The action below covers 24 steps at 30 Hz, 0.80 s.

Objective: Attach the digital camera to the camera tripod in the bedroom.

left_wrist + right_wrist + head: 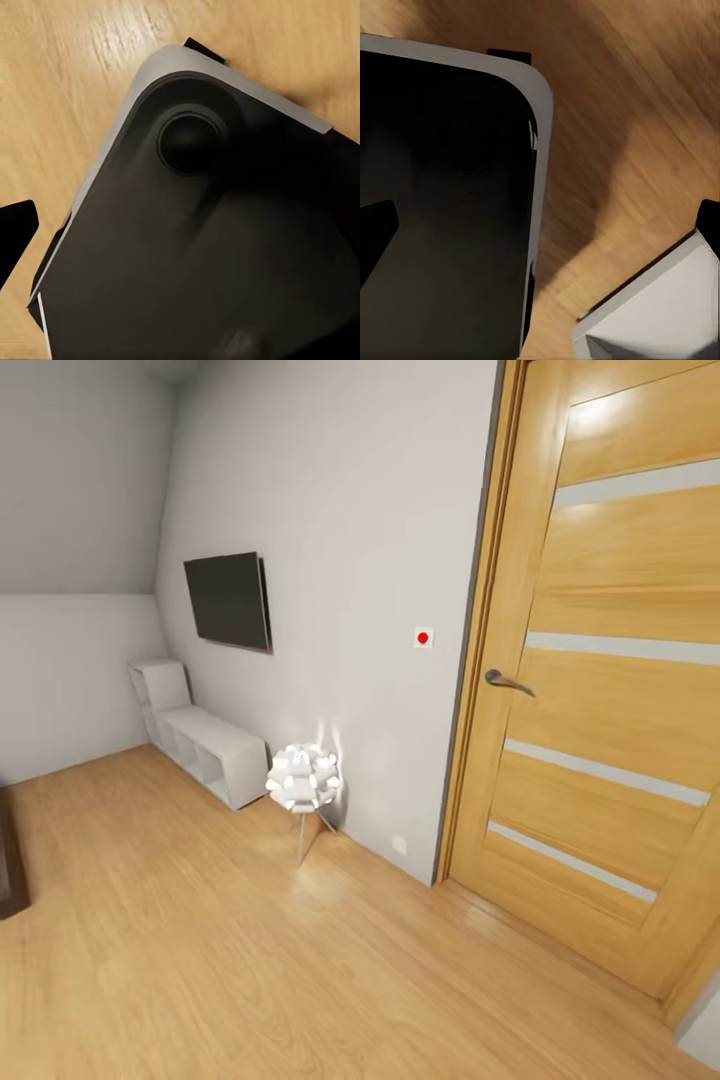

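Head view: sloped-walled bedroom (340,490), wooden door (610,690), wall TV (229,601)

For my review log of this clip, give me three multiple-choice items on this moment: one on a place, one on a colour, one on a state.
1. Where does the white ball-shaped lamp stand?
A. On the cube shelves
B. On the floor between the cube shelves and the door
C. Under the TV mount

2. What colour is the dot on the small wall switch?
A. Green
B. Blue
C. Red

3. What state is the wooden door in?
A. Shut
B. Wide open
C. Off its hinges

Answers: 1 B, the lamp's thin legs rest on the wood floor by the wall; 2 C, the dot is red; 3 A, the door sits flush in its frame.
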### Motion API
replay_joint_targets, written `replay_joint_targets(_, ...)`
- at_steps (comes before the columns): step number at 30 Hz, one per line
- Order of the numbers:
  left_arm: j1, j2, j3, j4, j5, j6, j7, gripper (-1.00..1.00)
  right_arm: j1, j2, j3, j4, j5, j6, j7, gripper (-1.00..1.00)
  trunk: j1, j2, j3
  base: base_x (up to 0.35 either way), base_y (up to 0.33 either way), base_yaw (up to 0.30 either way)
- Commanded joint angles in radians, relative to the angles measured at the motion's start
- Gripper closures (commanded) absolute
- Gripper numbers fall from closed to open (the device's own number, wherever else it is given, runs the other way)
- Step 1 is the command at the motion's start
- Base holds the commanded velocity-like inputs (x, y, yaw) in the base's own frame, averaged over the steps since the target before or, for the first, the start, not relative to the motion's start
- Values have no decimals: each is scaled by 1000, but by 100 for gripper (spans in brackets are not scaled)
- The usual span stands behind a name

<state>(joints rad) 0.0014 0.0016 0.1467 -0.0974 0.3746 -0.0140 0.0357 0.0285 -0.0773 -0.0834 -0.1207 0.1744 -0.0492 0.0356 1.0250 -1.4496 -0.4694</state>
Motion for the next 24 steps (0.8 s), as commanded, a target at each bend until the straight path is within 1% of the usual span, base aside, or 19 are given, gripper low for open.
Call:
replay_joint_targets(1, 1, -2, 3, -1, -8, 0, 1, -100, 1, -1, -9, -2, 10, -1, 2, -100, 0, 0, -1, 95, -53, 57)
replay_joint_targets(7, 0, -3, -2, -1, -10, 1, 0, -100, 1, -6, -10, -2, 10, -4, -2, -100, 0, 0, -1, 150, -105, 25)
replay_joint_targets(15, 1, -3, -2, -2, -10, 0, 0, -100, 1, -7, -10, -2, 10, -3, -1, -100, 0, 0, -1, 35, -30, 1)
replay_joint_targets(24, 1, -3, -3, -2, -11, 1, -1, -100, 1, -7, -10, -2, 10, -3, 0, -100, 0, 0, -1, 123, -192, 0)
